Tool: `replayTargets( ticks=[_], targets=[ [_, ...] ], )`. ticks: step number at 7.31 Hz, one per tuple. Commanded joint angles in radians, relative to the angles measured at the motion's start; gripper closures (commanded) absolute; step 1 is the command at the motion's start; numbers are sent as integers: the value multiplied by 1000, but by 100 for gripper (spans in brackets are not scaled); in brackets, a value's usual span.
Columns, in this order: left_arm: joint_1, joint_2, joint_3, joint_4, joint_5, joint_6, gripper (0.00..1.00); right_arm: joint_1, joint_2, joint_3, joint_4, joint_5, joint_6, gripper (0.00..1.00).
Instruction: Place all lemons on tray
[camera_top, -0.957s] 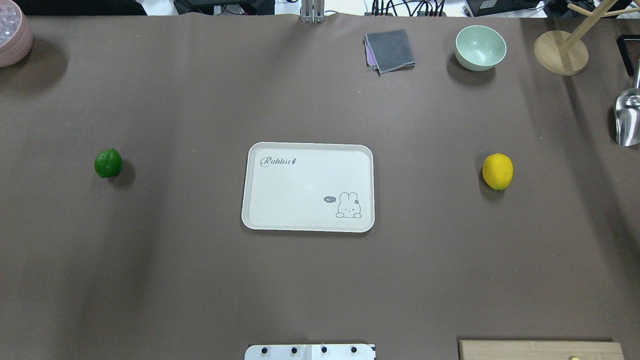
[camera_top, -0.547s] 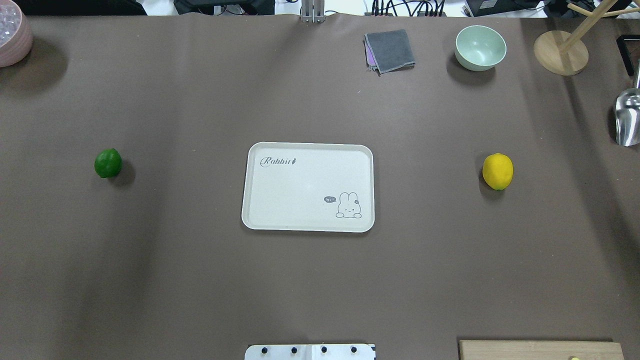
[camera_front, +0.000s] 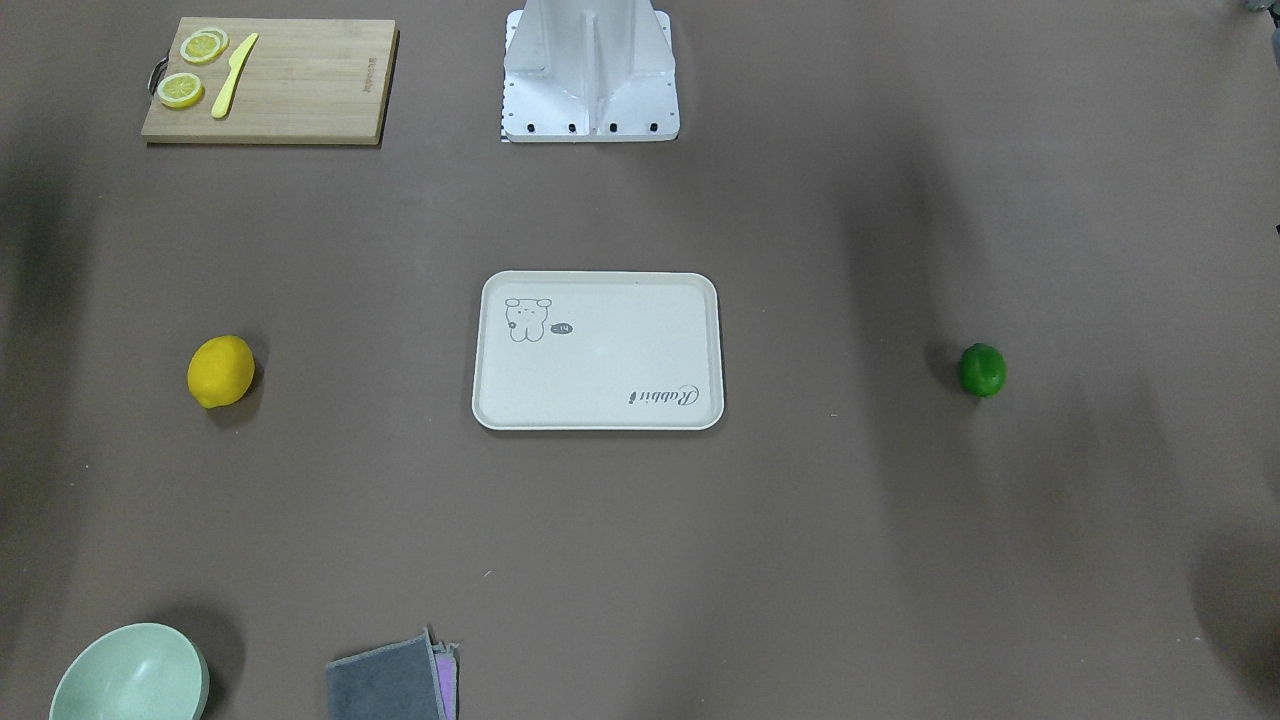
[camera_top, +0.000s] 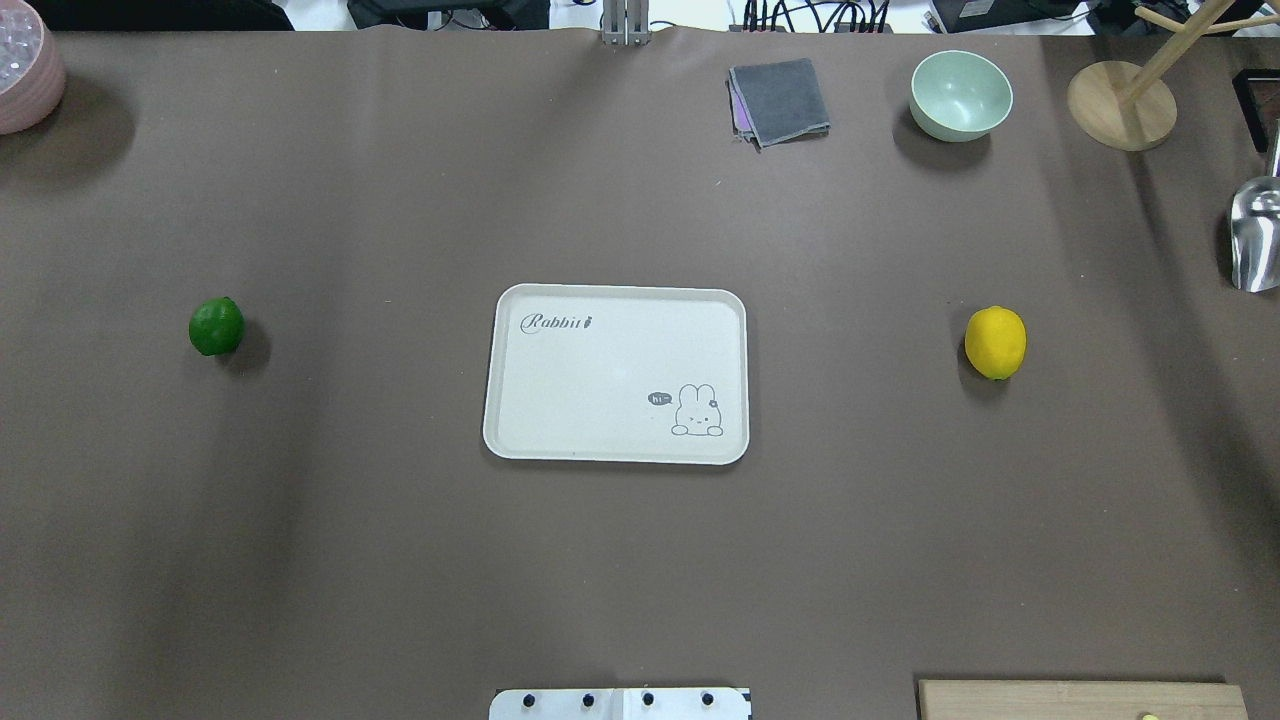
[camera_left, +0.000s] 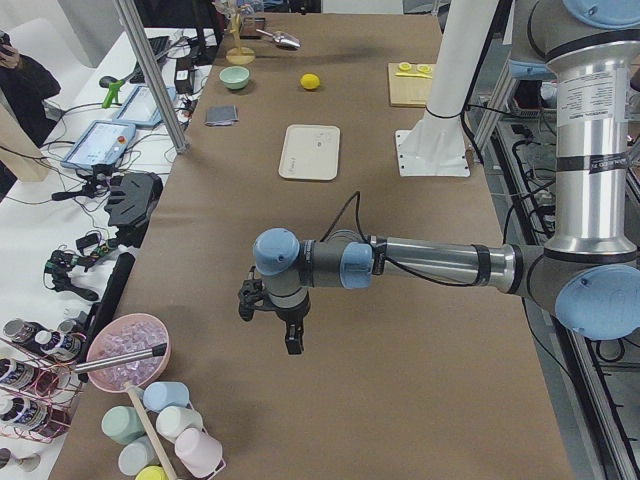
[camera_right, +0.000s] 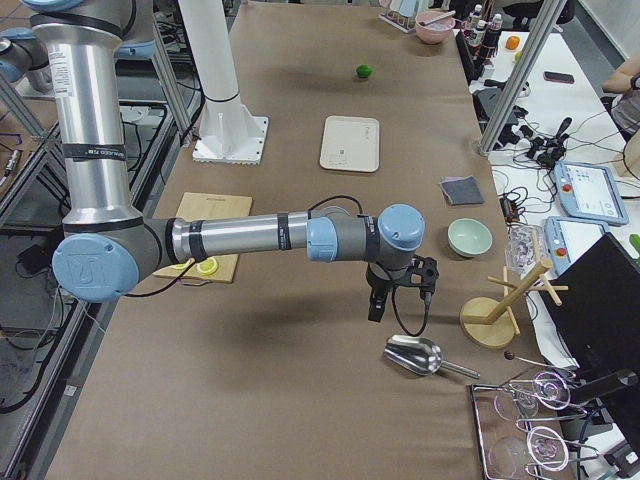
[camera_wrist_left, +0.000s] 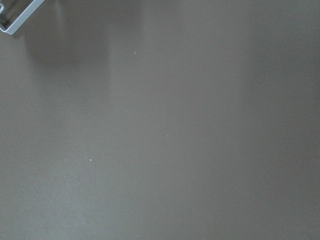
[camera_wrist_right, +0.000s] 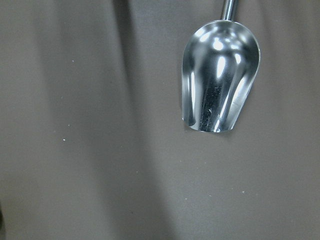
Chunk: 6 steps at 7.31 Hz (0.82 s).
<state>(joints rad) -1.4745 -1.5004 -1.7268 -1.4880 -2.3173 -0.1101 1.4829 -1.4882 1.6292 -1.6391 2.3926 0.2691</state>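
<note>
While both lemons lie on the brown counter, the tray sits between them, its long sides running across the robot's front. The green lemon is well apart from the tray on the robot's left, and the yellow lemon is well apart on the right. Neither touches the tray.

Beyond the tray's far long side, toward the right, are a folded grey cloth, a mint-green bowl and a wooden stand. Past the yellow lemon from the tray lies a metal scoop. On the robot's side of the tray, to the right, a wooden cutting board carries 2 lemon slices and a yellow knife. A pink bowl stands far off the tray's left far corner.

Grey script on the tray reads "Rabbit", and a small bubble beside the rabbit drawing reads "hi". Print on the board is too small to read.

The yellow lemon's long axis runs parallel to the tray's short sides. The green lemon looks almost round, so its axis is hard to tell.

The left hand hangs over the counter past the green lemon from the tray. The right hand hangs near the scoop. Both hands are parted wide; nothing shows in their grip.
</note>
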Motion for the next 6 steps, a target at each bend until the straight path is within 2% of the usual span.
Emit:
replayTargets(
  ticks=[1, 4, 6],
  targets=[
    [89, -87, 1, 14, -33, -101, 2, -88, 64, -5, 1, 5, 69, 1],
    [181, -158, -4, 15, -62, -288, 1, -217, 170, -18, 7, 4, 250, 2],
    [320, -176, -86, 0, -68, -516, 2, -286, 250, -57, 8, 4, 263, 2]
  ],
)
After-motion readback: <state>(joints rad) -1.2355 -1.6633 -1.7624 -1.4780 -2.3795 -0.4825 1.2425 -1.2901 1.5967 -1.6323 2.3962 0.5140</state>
